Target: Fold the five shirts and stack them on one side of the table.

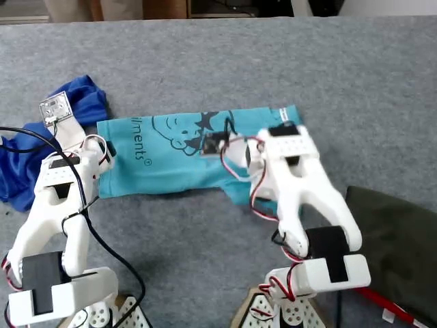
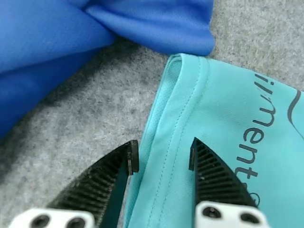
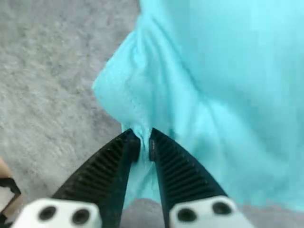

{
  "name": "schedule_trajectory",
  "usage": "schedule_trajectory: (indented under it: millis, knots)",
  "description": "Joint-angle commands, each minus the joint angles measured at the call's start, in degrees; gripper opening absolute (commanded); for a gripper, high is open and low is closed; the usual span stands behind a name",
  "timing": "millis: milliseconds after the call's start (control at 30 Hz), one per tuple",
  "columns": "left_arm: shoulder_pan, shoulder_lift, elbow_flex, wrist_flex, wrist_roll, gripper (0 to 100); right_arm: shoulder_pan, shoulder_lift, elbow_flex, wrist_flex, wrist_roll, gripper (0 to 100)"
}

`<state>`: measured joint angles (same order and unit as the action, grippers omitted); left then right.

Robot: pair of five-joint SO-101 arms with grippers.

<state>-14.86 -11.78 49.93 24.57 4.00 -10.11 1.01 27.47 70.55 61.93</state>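
A teal shirt (image 1: 171, 154) with dark print lies spread flat across the middle of the table. My left gripper (image 2: 162, 156) is open at the shirt's left edge, its two fingers straddling the hemmed border of the teal shirt (image 2: 223, 118). In the high view the left gripper (image 1: 104, 158) sits at that same edge. My right gripper (image 3: 144, 142) is shut on a pinched fold of the teal shirt (image 3: 213, 95) near its lower right part, with the cloth bunched just ahead of the tips. A crumpled blue shirt (image 1: 31, 154) lies at the far left.
A dark olive shirt (image 1: 399, 253) lies at the right front edge of the grey felt table (image 1: 341, 75). The blue shirt (image 2: 71, 38) lies close beyond the left gripper. A red cloth edge lies beside the right arm's base.
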Motion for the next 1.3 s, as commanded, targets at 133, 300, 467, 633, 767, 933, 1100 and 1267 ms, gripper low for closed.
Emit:
schedule_trajectory:
  millis: [133,300,467,633,767,933,1100,1267]
  knots:
    - [0.0,-0.4,-0.7,-0.9,0.1,19,0.3,10.0,-22.8,10.3,-0.6,0.4]
    - [0.0,-0.4,-0.7,-0.9,0.1,19,-1.1,19.6,-39.9,15.1,-0.3,0.4]
    - [0.0,-0.4,-0.7,-0.9,0.1,19,-3.5,29.1,-56.0,22.5,3.0,0.4]
    - [0.0,-0.4,-0.7,-0.9,0.1,19,-5.0,37.2,-68.5,28.0,6.0,0.4]
    - [0.0,-0.4,-0.7,-0.9,0.1,19,-5.8,40.8,-74.0,29.9,8.9,0.5]
    - [0.0,-0.4,-0.7,-0.9,0.1,19,-5.8,42.3,-75.5,29.6,11.2,1.8]
    - [0.0,-0.5,-0.7,-0.9,0.1,19,-5.1,42.2,-78.1,29.7,10.7,23.1]
    - [0.0,-0.5,-0.7,-0.9,0.1,19,-4.5,42.2,-84.4,31.9,10.5,19.9]
